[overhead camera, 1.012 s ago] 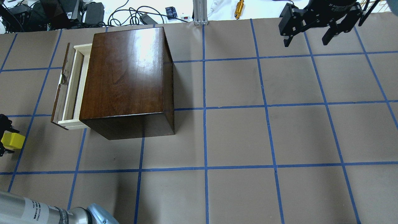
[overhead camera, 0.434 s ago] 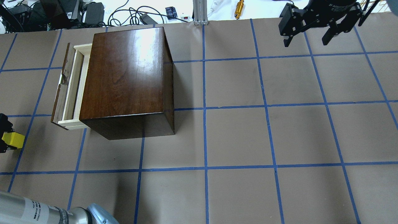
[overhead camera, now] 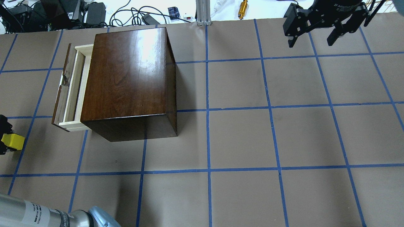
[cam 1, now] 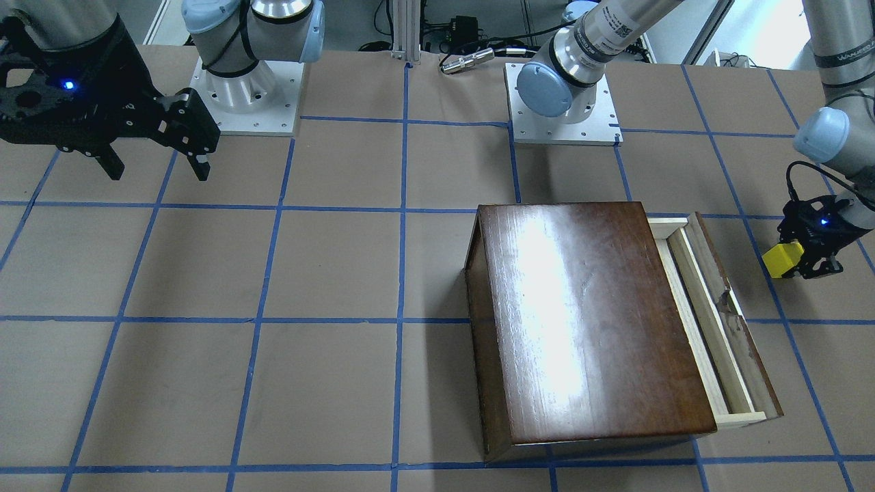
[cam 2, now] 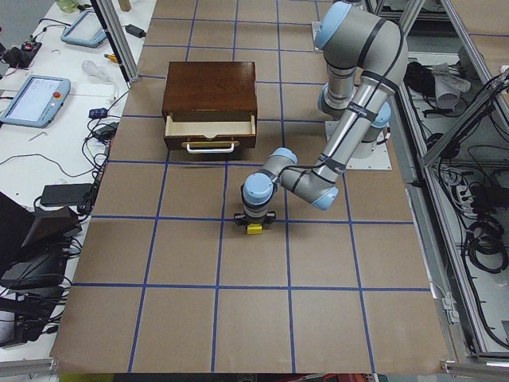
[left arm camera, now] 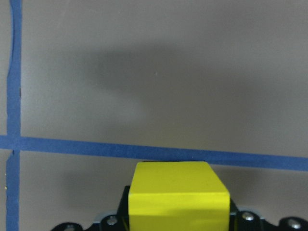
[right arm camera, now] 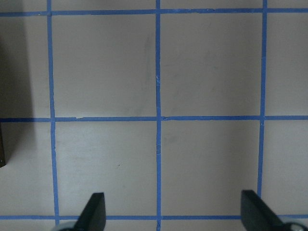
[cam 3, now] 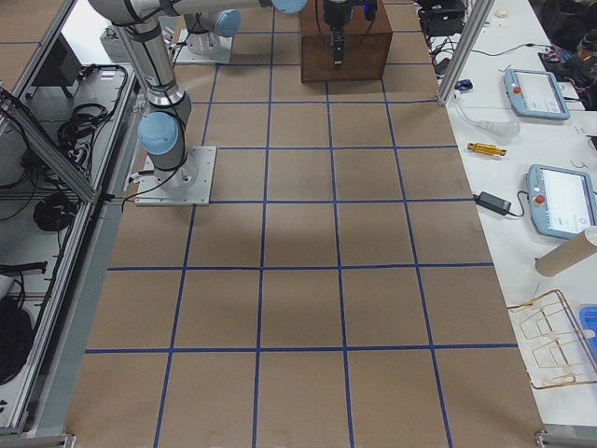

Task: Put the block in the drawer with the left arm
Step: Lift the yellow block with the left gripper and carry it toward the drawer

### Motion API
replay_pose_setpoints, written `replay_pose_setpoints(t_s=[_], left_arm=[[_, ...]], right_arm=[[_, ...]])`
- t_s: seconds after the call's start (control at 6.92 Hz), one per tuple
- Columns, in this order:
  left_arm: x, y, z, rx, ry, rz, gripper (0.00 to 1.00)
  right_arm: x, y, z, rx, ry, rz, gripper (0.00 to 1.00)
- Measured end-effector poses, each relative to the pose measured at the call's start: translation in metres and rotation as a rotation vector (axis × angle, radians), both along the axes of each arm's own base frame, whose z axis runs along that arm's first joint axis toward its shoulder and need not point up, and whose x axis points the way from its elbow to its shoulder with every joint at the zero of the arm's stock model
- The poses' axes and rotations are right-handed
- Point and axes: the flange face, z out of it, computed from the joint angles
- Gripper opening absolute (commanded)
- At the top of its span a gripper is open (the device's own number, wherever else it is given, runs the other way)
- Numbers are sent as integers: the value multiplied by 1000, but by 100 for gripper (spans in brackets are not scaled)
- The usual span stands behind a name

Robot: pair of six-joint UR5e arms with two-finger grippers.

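The small yellow block (overhead camera: pixel 13 142) sits between the fingers of my left gripper (overhead camera: pixel 6 142) at the far left edge of the overhead view, low over the brown table. It also shows in the front view (cam 1: pixel 783 260), the left side view (cam 2: pixel 254 230) and the left wrist view (left arm camera: pixel 179 202). The drawer (overhead camera: pixel 72 88) of the dark-brown box (overhead camera: pixel 126 75) is pulled open towards the left gripper, and its pale wooden inside (cam 1: pixel 711 321) is empty. My right gripper (overhead camera: pixel 312 39) is open and empty, hanging over the far right of the table.
Cables, power bricks and a gold cylinder (overhead camera: pixel 242 8) lie beyond the table's far edge, beside an aluminium post (overhead camera: pixel 202 12). The two arm bases (cam 1: pixel 246 89) stand at the robot's side. Blue tape lines grid the brown table top.
The yellow block in my left gripper looks about the same size and has stayed in place in the overhead view, while the fingers have closed on it. The box, the drawer and the right gripper have not moved.
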Motion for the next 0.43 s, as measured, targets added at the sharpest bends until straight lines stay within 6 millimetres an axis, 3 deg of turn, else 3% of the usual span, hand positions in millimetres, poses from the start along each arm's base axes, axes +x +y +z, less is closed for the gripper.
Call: replay_pose_setpoints(t_s=[0.29, 0.43], left_arm=[[0, -1, 7, -7, -9, -1, 0], [2, -3, 21, -18, -27, -3, 0]], right_arm=[[0, 0, 0, 0, 0, 1, 100], [0, 0, 0, 0, 0, 1, 100]])
